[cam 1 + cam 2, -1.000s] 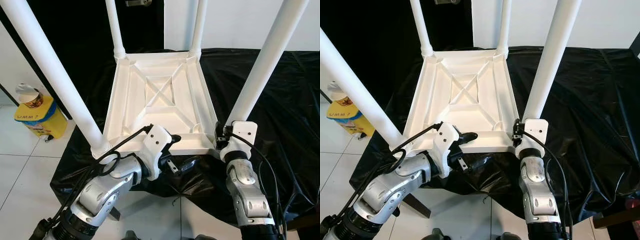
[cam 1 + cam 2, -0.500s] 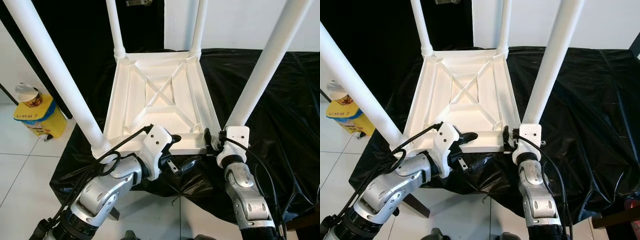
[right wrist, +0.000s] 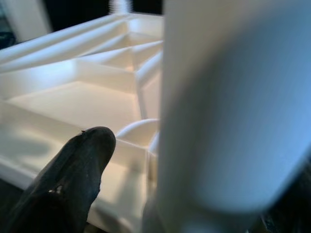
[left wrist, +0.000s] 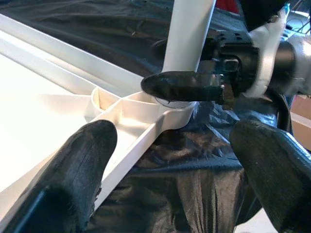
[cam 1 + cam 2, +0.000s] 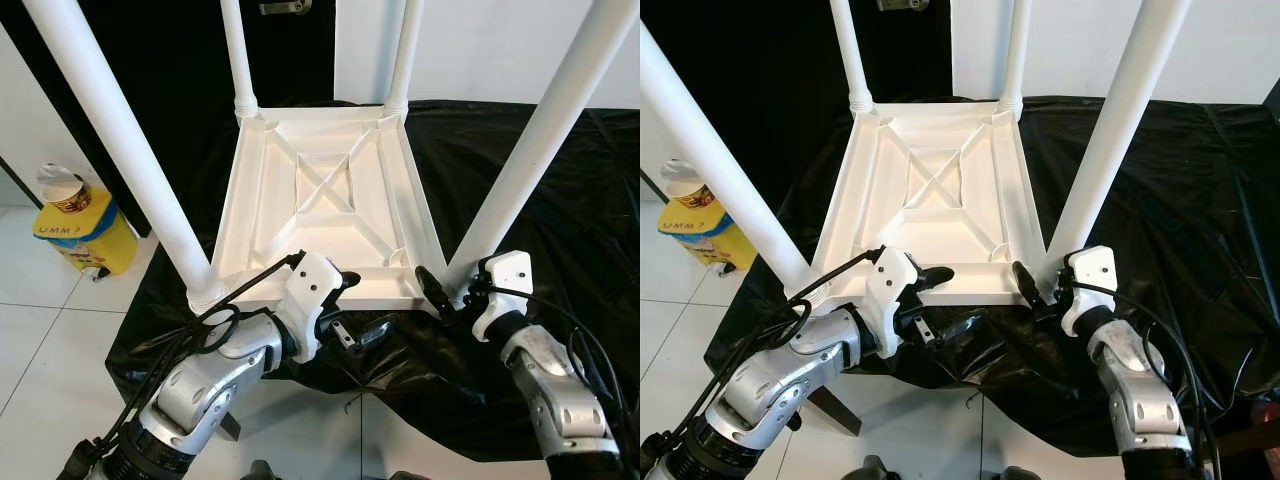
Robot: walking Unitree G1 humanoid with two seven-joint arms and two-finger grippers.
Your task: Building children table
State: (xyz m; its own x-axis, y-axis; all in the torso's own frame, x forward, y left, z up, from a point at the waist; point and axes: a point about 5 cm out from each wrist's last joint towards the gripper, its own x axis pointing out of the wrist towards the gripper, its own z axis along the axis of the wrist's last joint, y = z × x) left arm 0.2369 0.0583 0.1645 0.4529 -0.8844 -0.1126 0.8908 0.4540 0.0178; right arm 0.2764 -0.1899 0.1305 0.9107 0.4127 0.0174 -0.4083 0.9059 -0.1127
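Observation:
A white children's table (image 5: pixel 262 200) lies upside down on black cloth, its legs pointing up. My left gripper (image 5: pixel 361 306) is open at the table's near rim, one finger over the rim and one below it; the left wrist view shows its fingers (image 4: pixel 80 170) spread wide. My right gripper (image 5: pixel 447 292) is at the base of the near right leg (image 5: pixel 525 155). One black finger (image 5: pixel 431 291) lies on the inner side of that leg, a small gap off it in the right wrist view (image 3: pixel 80 170). The other finger is hidden behind the leg.
The black cloth (image 5: pixel 570 220) covers a raised work surface under and to the right of the table. A yellow container (image 5: pixel 85 235) with a cup on top stands on the white tiles at the left. The near left leg (image 5: pixel 120 150) rises beside my left arm.
My right wrist has swung out to the right of the leg base and turned, so one finger now shows beside the leg. The left arm has stayed put. The camera has shifted slightly.

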